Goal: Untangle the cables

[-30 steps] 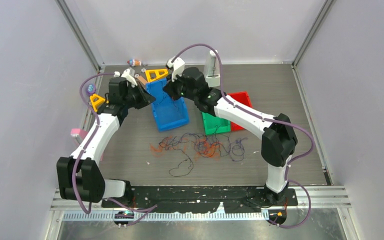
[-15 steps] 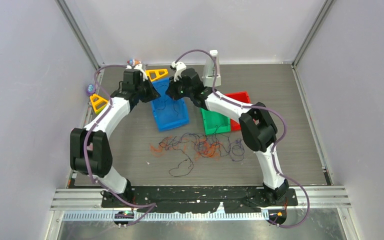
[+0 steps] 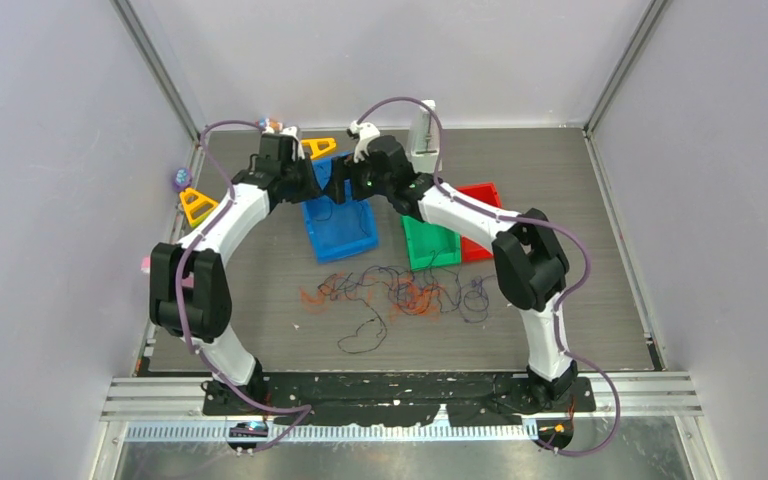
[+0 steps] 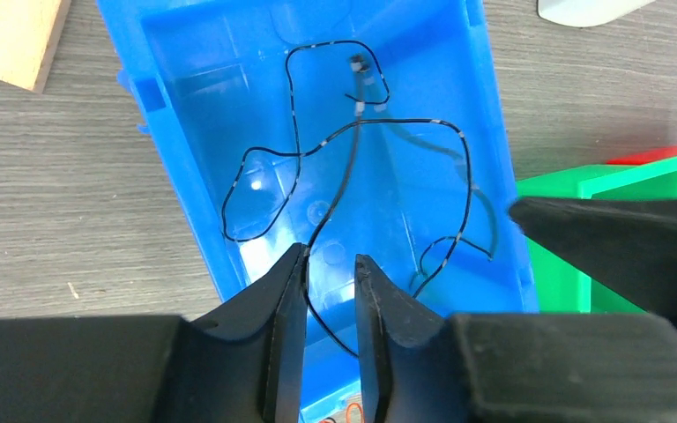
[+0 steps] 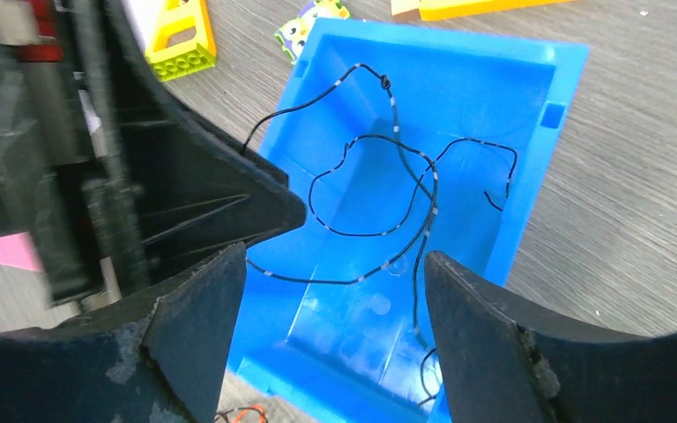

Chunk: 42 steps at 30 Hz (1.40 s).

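Observation:
A tangle of orange, purple and black cables lies on the table in front of the bins. One black cable lies looped inside the blue bin. My left gripper hovers over the bin's far end with its jaws a narrow gap apart. That black cable passes between them, along the inner face of the left finger, unpinched. My right gripper faces it over the same bin, wide open and holding nothing.
A green bin and a red bin stand right of the blue one. Yellow triangle pieces, a white stand and a wooden block sit near the back and left edges.
Both grippers have opened, the right one wide. The two arms moved lower over the blue bin's far end, and the black cable still rests in the bin.

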Motion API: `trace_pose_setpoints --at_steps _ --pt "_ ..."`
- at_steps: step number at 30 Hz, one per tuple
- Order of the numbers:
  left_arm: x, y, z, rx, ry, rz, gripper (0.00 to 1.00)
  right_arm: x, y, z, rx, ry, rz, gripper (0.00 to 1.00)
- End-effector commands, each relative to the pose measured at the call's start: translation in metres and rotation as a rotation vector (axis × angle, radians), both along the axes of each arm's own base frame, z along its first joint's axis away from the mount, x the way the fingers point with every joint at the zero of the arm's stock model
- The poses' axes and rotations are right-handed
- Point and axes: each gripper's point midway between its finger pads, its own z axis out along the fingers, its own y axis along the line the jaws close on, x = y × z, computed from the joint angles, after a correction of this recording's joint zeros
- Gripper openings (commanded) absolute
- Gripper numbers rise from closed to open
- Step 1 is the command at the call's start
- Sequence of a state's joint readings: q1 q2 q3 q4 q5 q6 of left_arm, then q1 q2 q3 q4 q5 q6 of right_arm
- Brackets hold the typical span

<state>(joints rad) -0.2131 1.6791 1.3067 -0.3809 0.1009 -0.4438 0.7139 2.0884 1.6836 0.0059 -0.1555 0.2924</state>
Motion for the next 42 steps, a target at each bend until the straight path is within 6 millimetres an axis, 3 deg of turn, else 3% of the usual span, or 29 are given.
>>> trace_pose_setpoints --at_steps 1,11,14,17,19,20,21,25,28,33,34,36,37,38,39,40,41,42 --pt "0.012 0.002 0.01 0.047 -0.023 -0.01 0.29 -0.003 -0.019 0.069 0.096 -0.066 -0.043 0.82" --pt "0.007 0.012 0.034 0.104 -0.07 -0.013 0.59 -0.009 -0.052 0.054 0.057 0.005 -0.126 0.81" --pt "0.004 0.013 0.043 0.107 -0.089 -0.015 0.63 -0.013 -0.064 0.063 0.067 -0.014 -0.144 0.8" --pt "0.001 0.011 0.05 0.117 -0.099 -0.024 0.65 -0.02 -0.075 0.056 0.056 -0.007 -0.159 0.8" --pt "0.001 0.008 0.048 0.111 -0.096 -0.038 0.6 -0.025 -0.083 0.054 0.053 -0.002 -0.168 0.8" --pt "0.002 0.005 0.043 0.101 -0.085 -0.047 0.54 -0.026 -0.086 0.061 0.067 -0.017 -0.171 0.8" --pt "0.004 0.001 0.036 0.084 -0.073 -0.057 0.47 -0.029 -0.089 0.056 0.064 -0.011 -0.172 0.79" --pt "0.009 -0.016 0.008 0.016 0.005 -0.098 0.14 -0.036 -0.099 0.059 0.085 -0.014 -0.179 0.79" --pt "0.011 -0.023 -0.001 -0.009 0.027 -0.102 0.1 -0.041 -0.11 0.051 0.081 0.001 -0.188 0.79" --pt "0.008 -0.021 0.021 0.029 -0.045 -0.096 0.23 -0.051 -0.13 0.052 0.072 -0.015 -0.21 0.79" --pt "0.005 -0.022 0.028 0.036 -0.064 -0.101 0.28 -0.055 -0.135 0.044 0.06 -0.003 -0.216 0.79" --pt "-0.003 -0.021 0.043 0.05 -0.104 -0.111 0.39 -0.064 -0.144 0.047 0.064 -0.005 -0.224 0.79" --pt "-0.009 -0.022 0.049 0.06 -0.122 -0.117 0.43 -0.069 -0.149 0.037 0.046 0.018 -0.228 0.79" --pt "-0.016 -0.023 0.055 0.066 -0.141 -0.125 0.48 -0.074 -0.153 0.042 0.05 0.014 -0.231 0.79" --pt "-0.025 -0.025 0.061 0.069 -0.163 -0.138 0.53 -0.083 -0.16 0.028 0.021 0.047 -0.235 0.79" --pt "-0.035 -0.027 0.063 0.076 -0.179 -0.149 0.58 -0.09 -0.165 0.033 0.026 0.042 -0.237 0.8" --pt "-0.046 -0.031 0.066 0.079 -0.199 -0.169 0.64 -0.1 -0.172 0.019 -0.007 0.074 -0.242 0.8" --pt "-0.058 -0.036 0.066 0.083 -0.215 -0.197 0.67 -0.107 -0.178 0.025 -0.002 0.064 -0.245 0.8"
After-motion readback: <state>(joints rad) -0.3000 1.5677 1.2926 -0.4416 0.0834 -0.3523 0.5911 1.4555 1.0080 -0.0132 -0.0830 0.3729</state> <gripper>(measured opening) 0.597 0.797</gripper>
